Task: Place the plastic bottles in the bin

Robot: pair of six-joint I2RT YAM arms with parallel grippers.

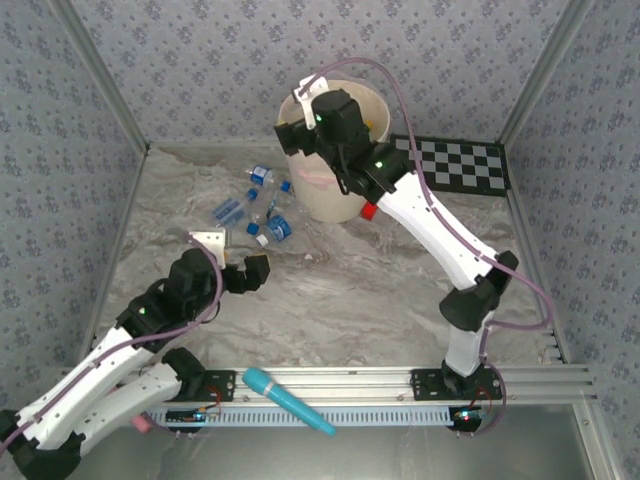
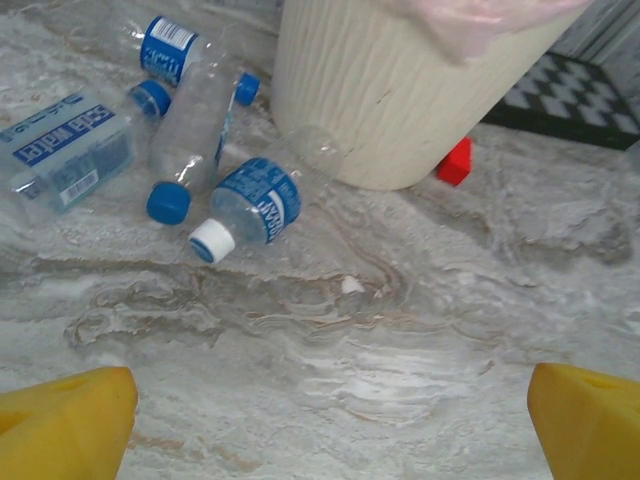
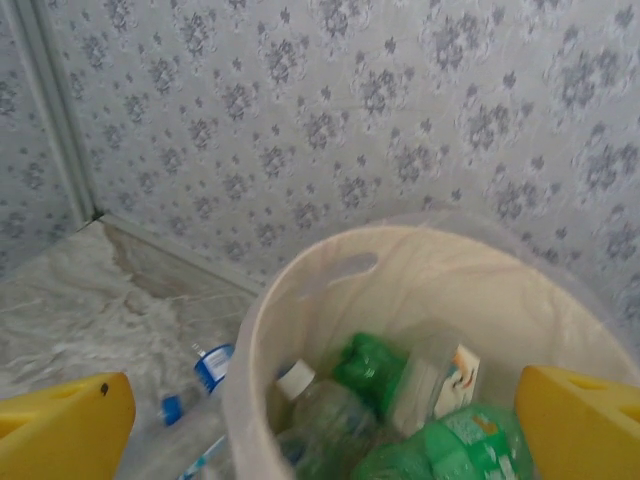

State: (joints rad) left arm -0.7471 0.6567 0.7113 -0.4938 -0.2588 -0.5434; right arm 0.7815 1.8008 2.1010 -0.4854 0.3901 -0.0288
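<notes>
The peach bin stands at the back centre, its ribbed wall also seen in the left wrist view. My right gripper hovers open over its mouth. Below that gripper, inside the rim, lie green bottles and a clear bottle with a white cap. Several clear, blue-labelled bottles lie on the table left of the bin. Nearest is a white-capped one, beside a blue-capped one and a flattened one. My left gripper is open and empty, short of them.
A small red block touches the bin's right foot. A checkerboard lies at the back right. A teal wand rests on the front rail. Patterned walls close the sides and back.
</notes>
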